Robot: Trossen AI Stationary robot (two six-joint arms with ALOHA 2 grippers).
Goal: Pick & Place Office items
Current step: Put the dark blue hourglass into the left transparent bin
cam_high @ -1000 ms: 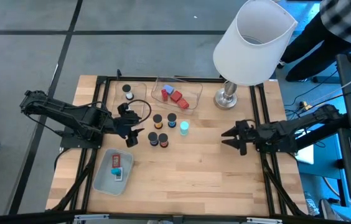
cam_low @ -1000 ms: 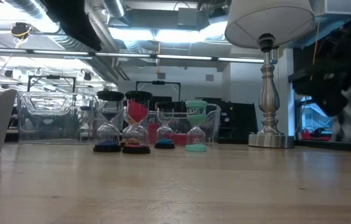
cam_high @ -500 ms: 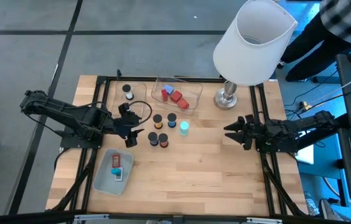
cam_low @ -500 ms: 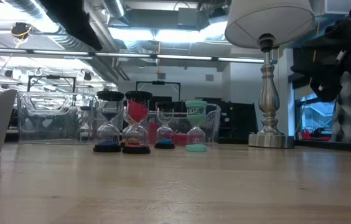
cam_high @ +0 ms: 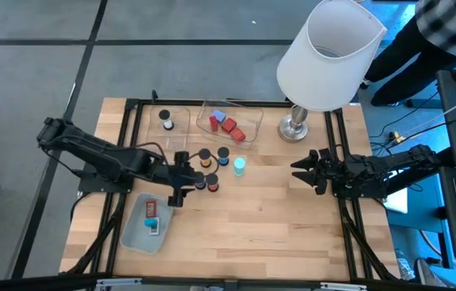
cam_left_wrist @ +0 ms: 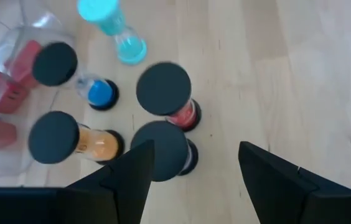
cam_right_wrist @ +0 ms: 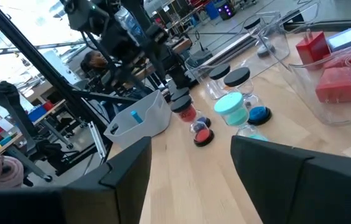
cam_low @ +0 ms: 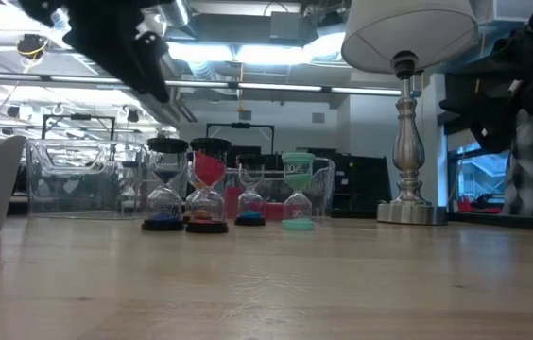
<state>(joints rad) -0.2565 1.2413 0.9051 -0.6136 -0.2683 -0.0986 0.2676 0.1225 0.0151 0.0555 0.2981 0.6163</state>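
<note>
The office items here are small sand timers standing on their bases on the wood: four with black caps (cam_high: 204,155) (cam_high: 223,153) (cam_high: 199,179) (cam_high: 212,185) and a teal one (cam_high: 239,166). In the left wrist view the same group shows: the teal timer (cam_left_wrist: 110,28) and black caps (cam_left_wrist: 163,88) (cam_left_wrist: 163,149) (cam_left_wrist: 53,137). Red and blue blocks (cam_high: 226,124) lie in a clear tray. My left gripper (cam_high: 187,178) (cam_left_wrist: 194,171) is open, above the timers' left side, and touches nothing. My right gripper (cam_high: 302,173) (cam_right_wrist: 191,168) waits open at the table's right.
A big white lamp (cam_high: 329,52) stands on its metal foot (cam_high: 295,127) at the far right. A second clear tray (cam_high: 168,120) holds a small black and white piece. A pale tray (cam_high: 147,223) near the left holds red and teal pieces. A person stands beyond the far right corner.
My left arm has reached out toward the table's right and slightly toward the near edge, bringing its open gripper up to the cluster of timers. My right gripper shifted a little toward the far edge and then held still. The timers have stayed in place.
</note>
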